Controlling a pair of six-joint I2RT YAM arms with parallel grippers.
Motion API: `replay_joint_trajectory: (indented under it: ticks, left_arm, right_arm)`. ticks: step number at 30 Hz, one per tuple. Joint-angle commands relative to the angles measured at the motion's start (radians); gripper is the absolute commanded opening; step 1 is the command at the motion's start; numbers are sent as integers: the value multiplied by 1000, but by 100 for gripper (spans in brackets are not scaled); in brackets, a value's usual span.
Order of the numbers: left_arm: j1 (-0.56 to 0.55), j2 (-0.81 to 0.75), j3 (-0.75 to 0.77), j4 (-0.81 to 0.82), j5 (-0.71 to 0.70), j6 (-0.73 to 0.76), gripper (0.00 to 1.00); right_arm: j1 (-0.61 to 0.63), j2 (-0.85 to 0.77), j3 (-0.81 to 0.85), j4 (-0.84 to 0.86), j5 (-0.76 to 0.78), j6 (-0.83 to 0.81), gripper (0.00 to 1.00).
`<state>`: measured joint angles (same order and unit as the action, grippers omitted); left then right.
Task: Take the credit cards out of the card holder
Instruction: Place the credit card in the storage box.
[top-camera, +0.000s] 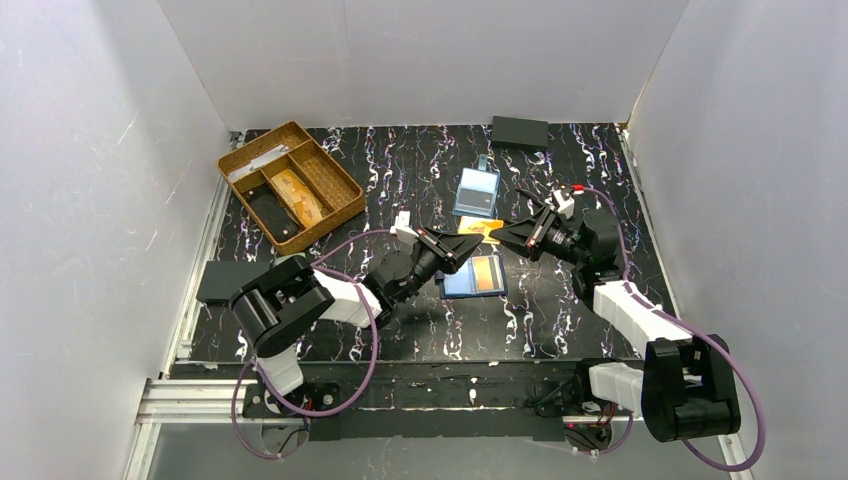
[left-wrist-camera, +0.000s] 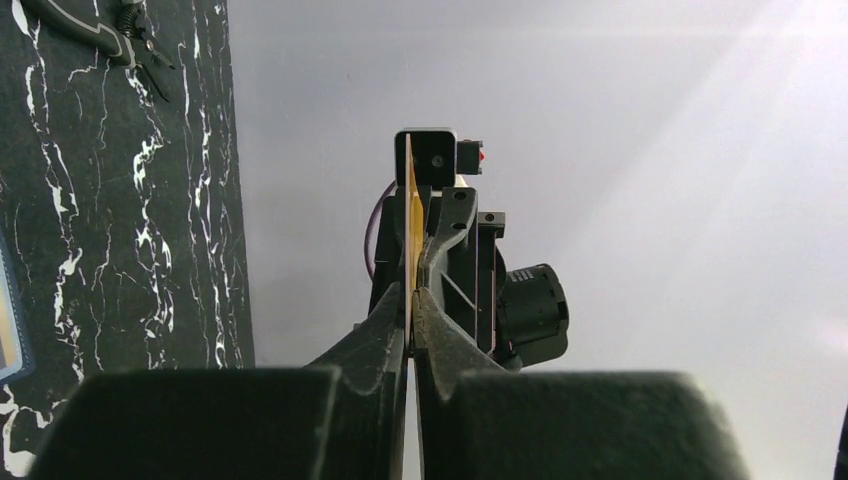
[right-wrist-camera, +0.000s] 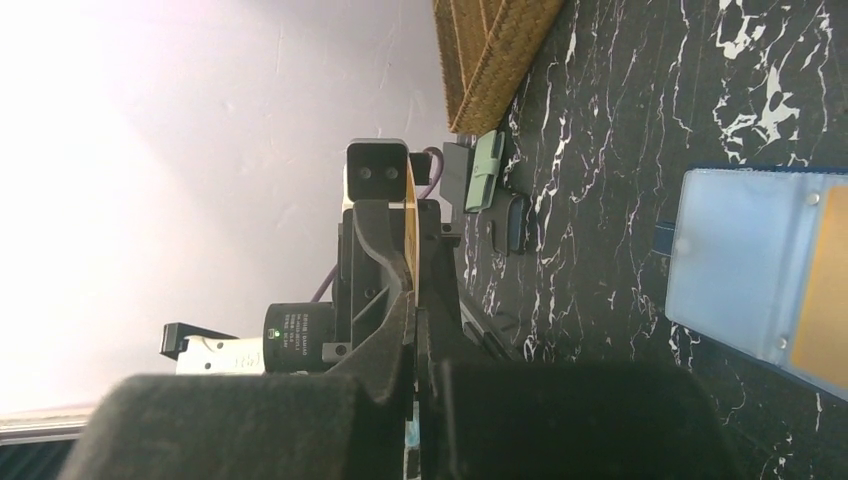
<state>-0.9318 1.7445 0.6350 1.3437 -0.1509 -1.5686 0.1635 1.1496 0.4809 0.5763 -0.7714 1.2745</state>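
Card (top-camera: 482, 228), orange, gripped at once by both arms above the middle of the counter (top-camera: 420, 160). The left end effector (top-camera: 472, 245) reaches in from the lower left and is clamped on one end of the card. The right end effector (top-camera: 503, 236) reaches in from the right and is clamped on the other end. The two sets of fingertips stand nearly nose to nose.

Left wrist view: the card appears edge-on as a thin yellow line, pinched between the two dark fingers (left-wrist-camera: 385, 330) and running on into the facing end effector beyond. Right wrist view: the same arrangement is seen from the other side, the fingers (right-wrist-camera: 390, 320) pressed flat against the card with no gap showing.

Holder (top-camera: 458, 285), dark blue with a pale blue inside, lies open and flat on the counter just below the held card and near both end effectors, touched by neither. A second card (top-camera: 487, 272), also orange, sits in its right half. In the right wrist view the holder's pale slots fill the right side, an orange strip at the frame edge.

Clear case (top-camera: 476, 192), light blue, lies just beyond the held card. A woven tray (top-camera: 255, 142) with several compartments stands at the far left, a black box (top-camera: 520, 132) at the far edge, and a black slab (top-camera: 228, 280) at the left edge.
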Motion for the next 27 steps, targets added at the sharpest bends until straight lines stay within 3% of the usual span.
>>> replay_joint_trajectory:
  ticks: [1, 3, 7, 8, 9, 11, 14, 17, 20, 23, 27]
  left_arm:
    - [-6, -1, 1, 66, -39, 82, 0]
    - [-4, -9, -23, 73, -47, 103, 0]
    - [19, -48, -92, 81, -23, 132, 0]
    - [31, -69, -114, 80, -1, 150, 0]
    - [45, -92, -138, 73, 25, 176, 0]
    - [83, -146, -187, 37, 104, 211, 0]
    - [202, -230, -232, -100, 352, 232, 0]
    - [354, -320, -231, -318, 651, 295, 0]
    - [480, -419, -196, -546, 885, 431, 0]
    - [570, -522, -115, -857, 1009, 644, 0]
    - [636, -566, 57, -1267, 1025, 939, 0]
  right_arm:
    - [-1, -40, 1, 10, -5, -43, 1]
    - [-1, -47, 5, 2, -11, -83, 14]
    - [-5, -66, 47, -41, -48, -257, 79]
    - [-8, -71, 78, -84, -69, -345, 91]
    - [-14, -75, 113, -147, -90, -435, 97]
    - [-25, -81, 171, -256, -144, -602, 98]
    - [-50, -73, 226, -419, -239, -831, 98]
    - [-78, -47, 251, -603, -329, -1132, 98]
    - [-102, -4, 275, -787, -325, -1433, 98]
    - [-153, 31, 262, -804, -326, -1528, 98]
    - [-269, 54, 216, -735, -386, -1498, 98]
